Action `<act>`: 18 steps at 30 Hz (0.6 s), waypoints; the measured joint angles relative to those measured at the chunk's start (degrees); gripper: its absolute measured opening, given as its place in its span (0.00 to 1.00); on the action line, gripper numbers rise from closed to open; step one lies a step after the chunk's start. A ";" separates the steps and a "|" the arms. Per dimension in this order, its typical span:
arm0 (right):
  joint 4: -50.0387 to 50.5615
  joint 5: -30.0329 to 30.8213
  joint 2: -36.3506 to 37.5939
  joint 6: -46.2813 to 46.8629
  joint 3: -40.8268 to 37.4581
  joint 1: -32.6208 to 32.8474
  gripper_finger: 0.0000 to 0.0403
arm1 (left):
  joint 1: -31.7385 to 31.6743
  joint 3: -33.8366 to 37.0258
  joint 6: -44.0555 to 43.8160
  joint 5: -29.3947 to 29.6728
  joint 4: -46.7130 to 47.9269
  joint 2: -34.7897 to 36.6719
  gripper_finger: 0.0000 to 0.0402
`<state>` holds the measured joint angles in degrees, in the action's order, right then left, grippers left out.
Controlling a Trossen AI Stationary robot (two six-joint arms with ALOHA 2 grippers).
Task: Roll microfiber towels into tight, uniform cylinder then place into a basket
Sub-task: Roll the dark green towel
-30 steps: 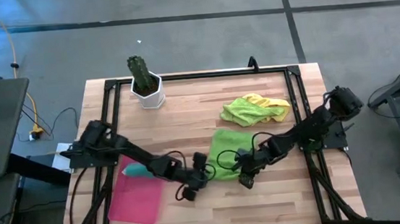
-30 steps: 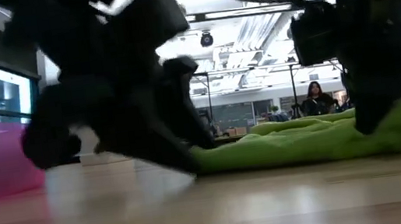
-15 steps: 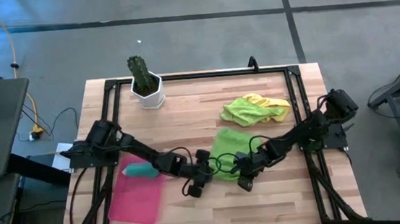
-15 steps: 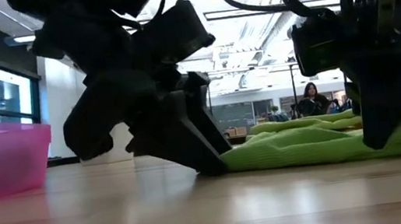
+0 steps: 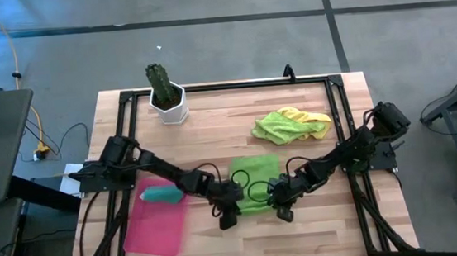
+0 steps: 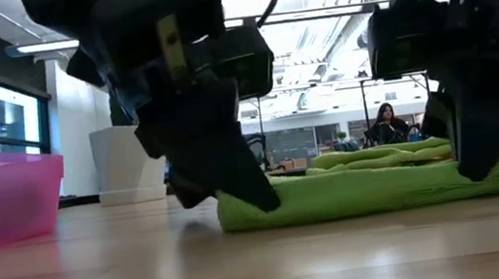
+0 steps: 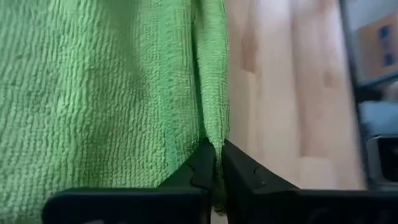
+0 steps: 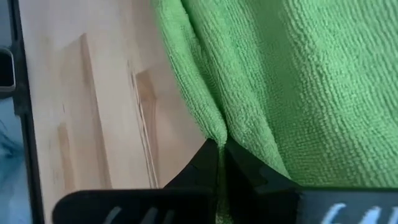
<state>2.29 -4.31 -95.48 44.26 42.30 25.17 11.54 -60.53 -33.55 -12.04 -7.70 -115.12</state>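
Green towel (image 5: 256, 178): 1, pinched by both tools | left tool (image 5: 227, 215) clamped | right tool (image 5: 283, 209) clamped

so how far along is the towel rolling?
Done: one teal towel lies on the pink basket. In hand: the left tool and right tool each pinch a near corner of the flat green towel, not yet rolled. Left: the lime green towel and yellow towel, crumpled together further back.

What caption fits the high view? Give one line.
Both grippers, left gripper and right gripper, pinch the green towel's near corners.
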 joint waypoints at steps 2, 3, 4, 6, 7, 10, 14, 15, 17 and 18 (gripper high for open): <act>0.01 -0.08 0.00 -1.94 0.00 0.00 0.01 | -0.41 0.04 -3.77 -2.86 -2.21 -0.05 0.04; -0.01 -0.20 0.00 -2.58 0.00 0.00 0.01 | -0.59 0.04 -5.75 -3.87 -3.14 -0.05 0.04; 0.00 -0.23 0.00 -3.08 0.00 0.02 0.01 | -0.70 0.04 -7.52 -4.72 -3.78 -0.05 0.04; 0.04 -0.23 0.00 -4.11 -0.02 0.02 0.01 | -1.29 0.04 -10.08 -6.67 -4.64 -0.05 0.03; 0.15 -0.25 0.00 -4.38 -0.02 0.02 0.01 | -1.62 0.04 -10.90 -7.36 -5.05 -0.05 0.03; 0.24 -0.25 0.00 -5.89 -0.07 0.02 0.01 | -2.34 0.04 -12.70 -7.73 -4.75 -0.05 0.01; 0.03 -0.20 0.00 -8.60 -0.07 0.00 0.01 | -3.33 -0.03 -13.00 -6.33 -0.74 -0.03 0.01; -0.10 -0.16 0.00 -9.16 -0.07 -0.01 0.01 | -3.54 -0.03 -13.00 -5.76 0.63 -0.03 0.01; -0.11 -0.02 0.02 -10.57 -0.07 -0.02 0.01 | -3.85 -0.14 -12.95 -4.70 2.26 0.12 0.01; -0.12 0.02 0.02 -11.32 -0.07 -0.02 0.01 | -4.05 -0.14 -12.98 -4.46 2.52 0.12 0.01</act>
<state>2.17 -4.29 -95.46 32.94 42.24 25.15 7.50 -60.66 -46.52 -16.50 -5.18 -115.00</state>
